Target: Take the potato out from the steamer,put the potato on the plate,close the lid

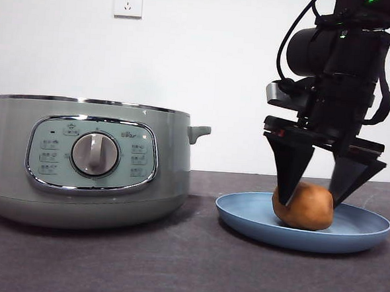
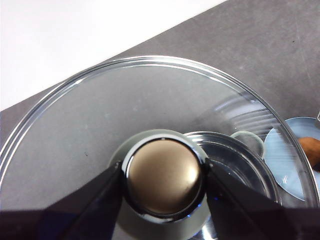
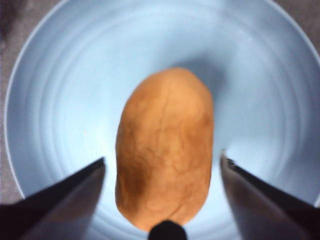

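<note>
The orange-brown potato [image 1: 307,207] lies on the light-blue plate [image 1: 256,222] at the right in the front view. My right gripper [image 1: 311,201] hangs over it, jaws open, one on each side of the potato [image 3: 165,170] with a gap on both sides above the plate [image 3: 60,100]. The sage-green steamer [image 1: 88,166] stands at the left with no lid on it. My left gripper [image 2: 164,170] is shut on the knob [image 2: 162,182] of the glass lid [image 2: 100,115]; it is out of the front view. Part of the plate [image 2: 290,155] shows through the lid's glass.
The dark table top [image 1: 194,272] runs to a white wall with a socket [image 1: 127,1]. The steamer's side handle [image 1: 199,131] sticks out toward the plate, with a gap of table between pot and plate.
</note>
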You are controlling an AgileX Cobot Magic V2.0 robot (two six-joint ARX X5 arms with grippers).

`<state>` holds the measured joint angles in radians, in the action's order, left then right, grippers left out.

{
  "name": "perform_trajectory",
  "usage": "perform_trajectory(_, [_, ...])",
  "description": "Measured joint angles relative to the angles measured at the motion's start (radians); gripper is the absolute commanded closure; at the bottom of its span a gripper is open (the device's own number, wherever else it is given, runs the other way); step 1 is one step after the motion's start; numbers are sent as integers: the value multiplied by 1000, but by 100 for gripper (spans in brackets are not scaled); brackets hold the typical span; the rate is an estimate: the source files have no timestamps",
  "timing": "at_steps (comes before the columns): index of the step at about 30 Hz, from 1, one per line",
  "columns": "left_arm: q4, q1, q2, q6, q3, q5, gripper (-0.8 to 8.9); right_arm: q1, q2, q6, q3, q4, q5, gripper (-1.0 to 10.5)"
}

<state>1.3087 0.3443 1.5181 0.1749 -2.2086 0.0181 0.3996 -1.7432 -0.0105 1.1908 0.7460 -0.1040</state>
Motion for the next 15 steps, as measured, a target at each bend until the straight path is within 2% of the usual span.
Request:
perform_trajectory(5, [-1, 0, 0, 3, 0, -17, 822, -1, 104, 8, 3, 8, 0, 443])
perform_trajectory(11, [-14, 0, 11, 41, 0, -159, 822, -1, 313, 20, 14, 11, 0, 443])
perform_trajectory(15, [-17, 4, 51, 50, 1, -161, 822, -1, 446, 33, 14, 21, 0, 444])
